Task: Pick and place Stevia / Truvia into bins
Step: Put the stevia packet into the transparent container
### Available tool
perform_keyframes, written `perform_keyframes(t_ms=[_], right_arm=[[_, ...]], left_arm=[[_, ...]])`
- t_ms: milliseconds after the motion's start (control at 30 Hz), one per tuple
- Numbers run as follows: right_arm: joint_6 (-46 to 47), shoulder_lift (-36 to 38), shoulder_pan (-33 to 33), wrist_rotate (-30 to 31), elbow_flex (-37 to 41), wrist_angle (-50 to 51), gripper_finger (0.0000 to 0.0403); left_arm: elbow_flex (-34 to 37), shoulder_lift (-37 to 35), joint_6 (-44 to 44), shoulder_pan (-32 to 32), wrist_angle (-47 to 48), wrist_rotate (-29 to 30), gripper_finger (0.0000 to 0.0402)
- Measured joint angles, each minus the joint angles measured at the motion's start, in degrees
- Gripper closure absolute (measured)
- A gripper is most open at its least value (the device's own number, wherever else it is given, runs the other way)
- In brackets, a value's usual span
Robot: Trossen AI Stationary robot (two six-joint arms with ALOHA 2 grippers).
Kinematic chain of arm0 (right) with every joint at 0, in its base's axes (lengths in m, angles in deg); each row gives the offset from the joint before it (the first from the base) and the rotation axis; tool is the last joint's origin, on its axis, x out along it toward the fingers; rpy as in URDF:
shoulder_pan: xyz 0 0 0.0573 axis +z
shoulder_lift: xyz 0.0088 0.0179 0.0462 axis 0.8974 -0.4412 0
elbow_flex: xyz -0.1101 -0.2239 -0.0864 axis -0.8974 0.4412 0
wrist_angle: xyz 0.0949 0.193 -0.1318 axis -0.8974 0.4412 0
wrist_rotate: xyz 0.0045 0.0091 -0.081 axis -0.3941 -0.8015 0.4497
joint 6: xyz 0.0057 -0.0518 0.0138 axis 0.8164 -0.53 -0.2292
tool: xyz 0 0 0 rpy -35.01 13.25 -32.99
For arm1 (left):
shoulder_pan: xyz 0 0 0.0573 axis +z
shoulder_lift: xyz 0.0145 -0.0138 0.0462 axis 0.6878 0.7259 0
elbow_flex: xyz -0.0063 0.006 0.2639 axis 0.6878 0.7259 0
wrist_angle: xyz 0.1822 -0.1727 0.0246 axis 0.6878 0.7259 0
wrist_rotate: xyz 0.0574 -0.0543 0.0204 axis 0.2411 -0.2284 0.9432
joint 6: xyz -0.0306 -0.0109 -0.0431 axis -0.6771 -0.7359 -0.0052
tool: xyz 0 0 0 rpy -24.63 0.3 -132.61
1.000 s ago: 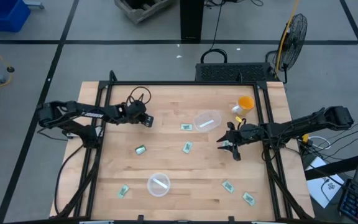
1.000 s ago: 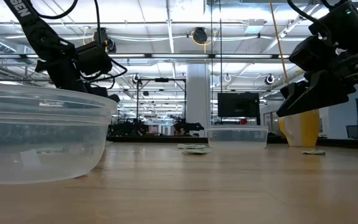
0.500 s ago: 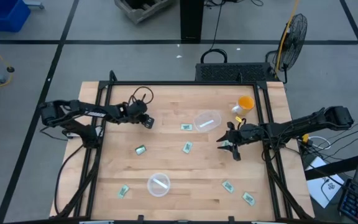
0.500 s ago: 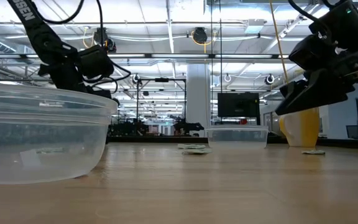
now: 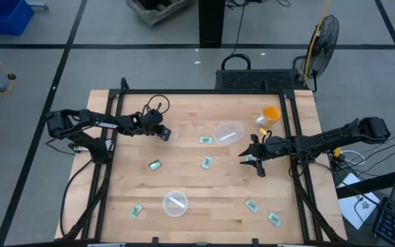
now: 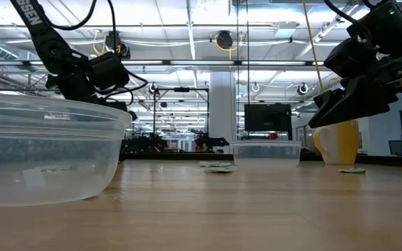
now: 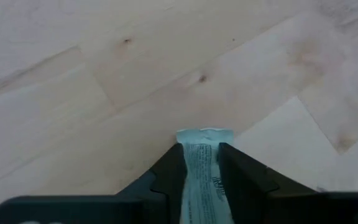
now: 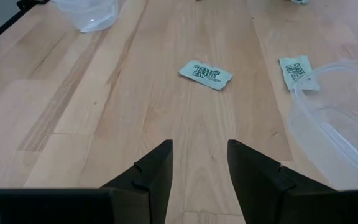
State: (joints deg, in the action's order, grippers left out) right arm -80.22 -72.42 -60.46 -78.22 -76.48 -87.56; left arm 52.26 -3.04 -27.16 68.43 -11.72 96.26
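Nudged slightly rightward, left gripper [image 5: 163,133] is down at the table top, upper left; only its wrist view reveals a pinched pale-green sachet [image 7: 202,174]. Right gripper [image 8: 199,163] stands spread.

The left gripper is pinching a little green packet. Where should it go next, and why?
Probably toward a clear bowl to drop it in. The left gripper is closing on a green-and-white sachet down at the bare wood near the table's back-left, with no bowl under it. That bowl, which holds no sachet yet, looks about as near as the other. The right gripper waits open mid-table.
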Motion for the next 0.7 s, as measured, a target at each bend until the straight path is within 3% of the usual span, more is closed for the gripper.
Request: perform_keyframes(t_ms=[267, 500, 700], right_arm=[[0.0, 0.0, 0.0, 0.0, 0.0, 0.0, 0.0259], [0.0, 0.0, 0.0, 0.0, 0.0, 0.0, 0.0259], [0.0, 0.0, 0.0, 0.0, 0.0, 0.0, 0.0259]], left_arm=[[0.1, -0.4, -1.4, 0.0, -2.0, -0.2, 0.0393], [0.3, -0.3, -2.7, -0.6, -8.4, -7.6, 0.0383], [0.3, -0.3, -2.5, -5.4, -18.8, -17.6, 0.0395]])
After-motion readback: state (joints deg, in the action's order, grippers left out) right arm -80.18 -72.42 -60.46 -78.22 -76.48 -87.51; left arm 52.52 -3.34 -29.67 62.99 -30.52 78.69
